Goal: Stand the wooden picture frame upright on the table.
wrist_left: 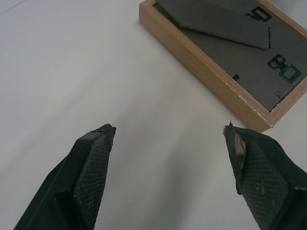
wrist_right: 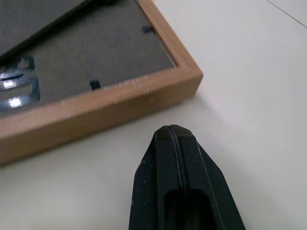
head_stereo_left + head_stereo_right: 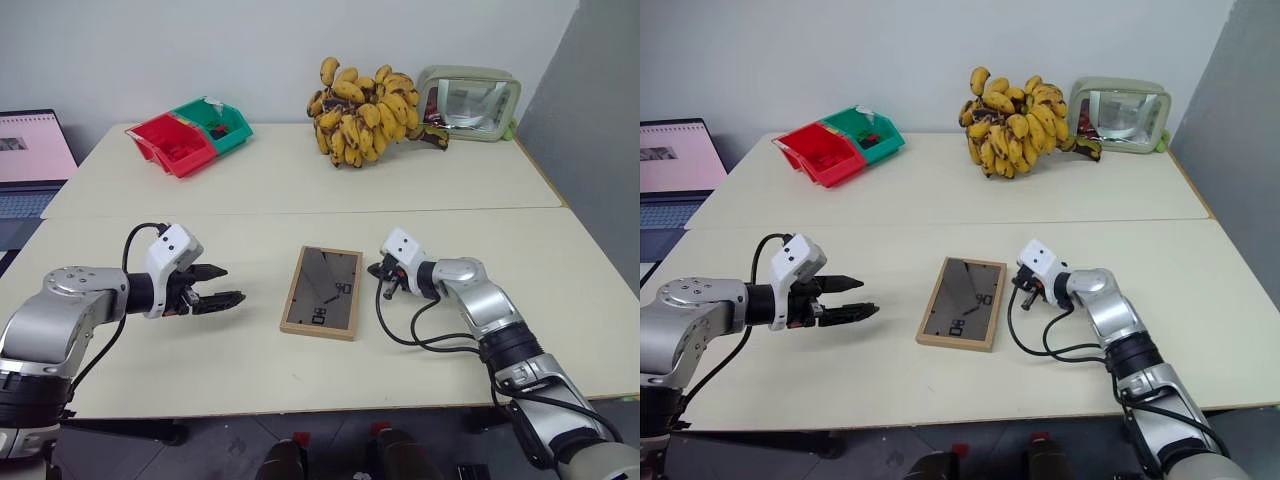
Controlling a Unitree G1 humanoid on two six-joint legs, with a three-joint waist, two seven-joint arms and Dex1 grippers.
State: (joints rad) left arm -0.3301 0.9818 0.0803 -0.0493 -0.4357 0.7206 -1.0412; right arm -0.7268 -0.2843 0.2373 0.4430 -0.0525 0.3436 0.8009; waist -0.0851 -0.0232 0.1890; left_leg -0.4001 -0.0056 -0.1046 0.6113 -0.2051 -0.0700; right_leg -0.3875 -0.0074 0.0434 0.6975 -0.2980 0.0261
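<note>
My left gripper (image 3: 228, 285) hangs low over the table (image 3: 250, 370) with its two black fingers spread wide, pointing toward the wooden picture frame (image 3: 322, 292) but well short of its left edge, holding nothing. The frame lies flat, face down, in the middle of the near half of the table, its dark back board and folded stand flap (image 1: 216, 21) turned up. Just beside its right edge sits my right gripper (image 3: 377, 270), fingers pressed together into one blunt tip, close to the wood at a corner but, as far as I can judge, not yet touching it.

I take this as the approach step: nothing is lifted yet. Next I would need to tip one long edge up, probably nudging or prying with the closed right tip while the open left fingers come in to catch the opposite side, and then free the flap so the frame can stand.
</note>
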